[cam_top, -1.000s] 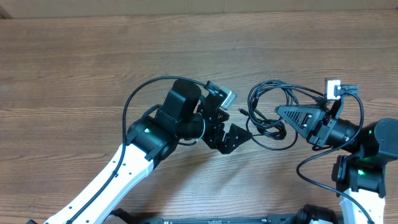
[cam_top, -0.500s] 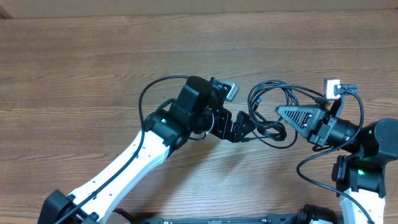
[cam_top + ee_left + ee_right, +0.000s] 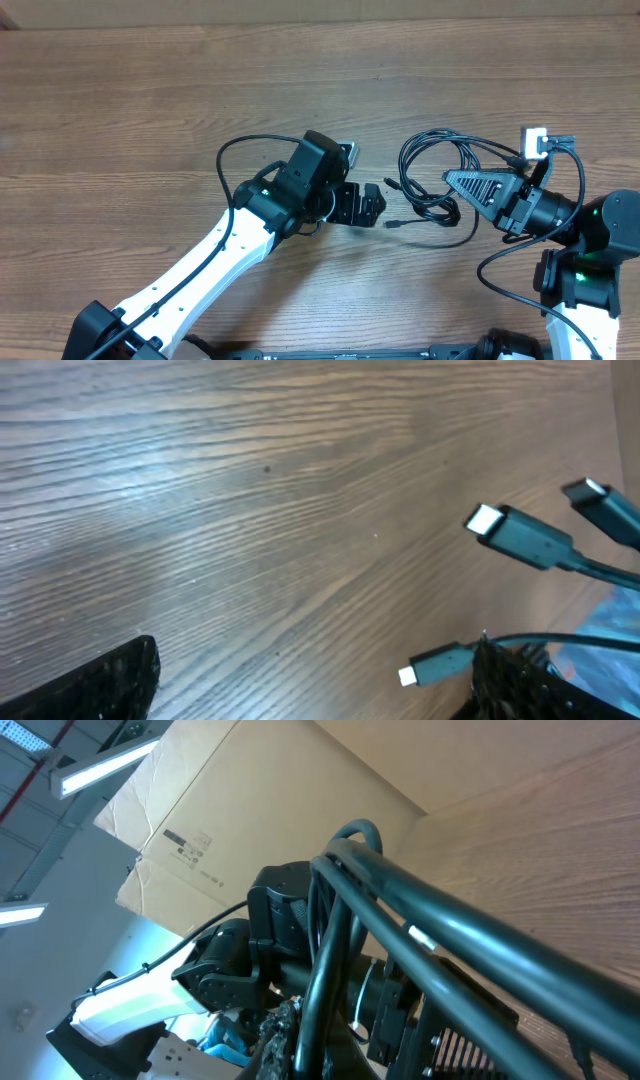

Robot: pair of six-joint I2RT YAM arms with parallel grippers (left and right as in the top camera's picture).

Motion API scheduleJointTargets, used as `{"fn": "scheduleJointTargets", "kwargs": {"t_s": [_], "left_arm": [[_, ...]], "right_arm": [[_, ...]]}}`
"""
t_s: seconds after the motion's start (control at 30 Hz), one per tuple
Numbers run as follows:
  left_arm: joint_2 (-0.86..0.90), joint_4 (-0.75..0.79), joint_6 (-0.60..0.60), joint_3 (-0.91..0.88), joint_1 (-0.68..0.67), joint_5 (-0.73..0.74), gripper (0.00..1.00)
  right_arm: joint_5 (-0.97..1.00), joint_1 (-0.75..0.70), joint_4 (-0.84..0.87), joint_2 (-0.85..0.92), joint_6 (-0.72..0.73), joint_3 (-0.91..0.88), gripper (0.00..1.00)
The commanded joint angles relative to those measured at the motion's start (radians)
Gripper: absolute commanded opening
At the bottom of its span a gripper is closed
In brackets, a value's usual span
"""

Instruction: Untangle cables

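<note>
From above, the cables point(image 3: 428, 197) hang coiled between the open left claw point(image 3: 372, 205) and the right claw point(image 3: 450, 179) pinched on them; left wrist shows loose plugs point(image 3: 520, 535) nearby; right wrist shows them bunched close, so a hard tug could tighten knots.

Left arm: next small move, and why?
Probably shift the open left gripper to straddle the nearest silver-tipped plug of the thin black cables, then close: it hangs loose beside one finger, while the right gripper seems to clamp the bundle.
</note>
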Motion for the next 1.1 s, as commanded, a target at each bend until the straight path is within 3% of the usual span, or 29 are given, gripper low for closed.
{"fn": "scheduleJointTargets", "kwargs": {"t_s": [0.0, 0.27, 0.73, 0.93, 1.07], "left_arm": [[-0.014, 0.008, -0.012, 0.012, -0.007, -0.022, 1.00], [-0.143, 0.037, 0.167, 0.012, -0.007, 0.086, 0.99], [-0.343, 0.069, 0.166, 0.012, -0.006, 0.169, 1.00], [-0.346, 0.069, 0.166, 0.012, -0.006, 0.189, 1.00], [-0.346, 0.069, 0.171, 0.012, -0.007, 0.192, 1.00]], "right_arm": [[0.005, -0.003, 0.012, -0.014, 0.001, 0.024, 0.04], [0.005, -0.003, 0.012, -0.014, 0.000, 0.024, 0.04], [-0.038, -0.003, 0.051, -0.014, 0.001, 0.024, 0.04], [-0.152, -0.003, 0.238, -0.014, -0.048, 0.024, 0.13], [-0.216, -0.003, 0.311, -0.014, -0.086, 0.023, 0.13]]}}
